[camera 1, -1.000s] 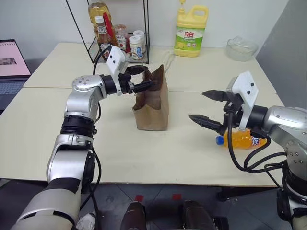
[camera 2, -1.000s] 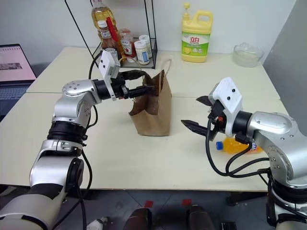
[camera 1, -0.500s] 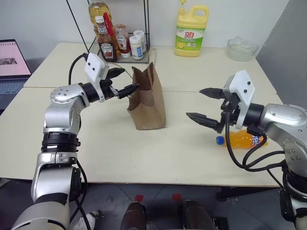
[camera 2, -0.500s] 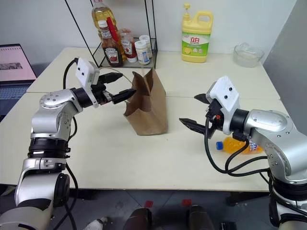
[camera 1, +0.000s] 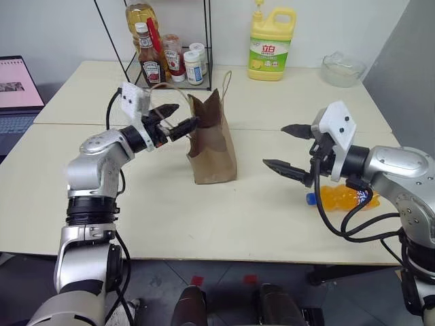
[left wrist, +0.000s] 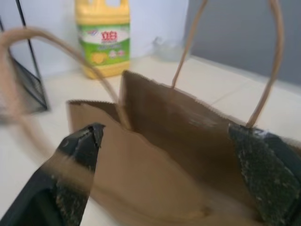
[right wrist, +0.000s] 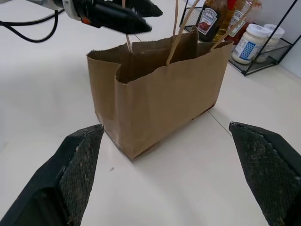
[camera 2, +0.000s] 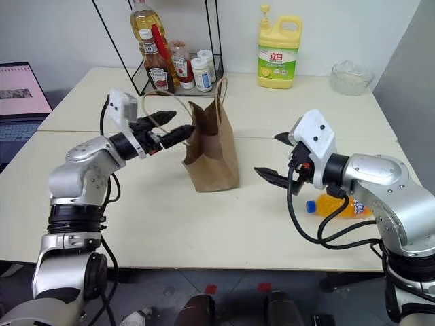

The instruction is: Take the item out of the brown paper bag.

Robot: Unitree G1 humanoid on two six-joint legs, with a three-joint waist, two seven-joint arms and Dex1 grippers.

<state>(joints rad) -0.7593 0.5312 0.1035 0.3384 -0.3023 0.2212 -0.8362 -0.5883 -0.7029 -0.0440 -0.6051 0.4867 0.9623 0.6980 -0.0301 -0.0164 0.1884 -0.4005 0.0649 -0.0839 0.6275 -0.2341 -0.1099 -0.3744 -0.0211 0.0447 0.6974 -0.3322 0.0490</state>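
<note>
Cream table (camera 1: 204, 217): brown paper bag (camera 1: 213, 146) upright mid-table, item (camera 1: 343, 197) already out, lying beside right gripper (camera 1: 293, 151). Both claws wide open, empty. Back your left gripper (camera 1: 178, 119) clear of cord handle.

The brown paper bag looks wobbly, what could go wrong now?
The creased brown paper bag stands upright and looks light. The left hand is open right at its rim, with a tan cord handle looped over it, so pulling away might tip the bag. The orange bottle lies near the table edge and could roll off.
</note>
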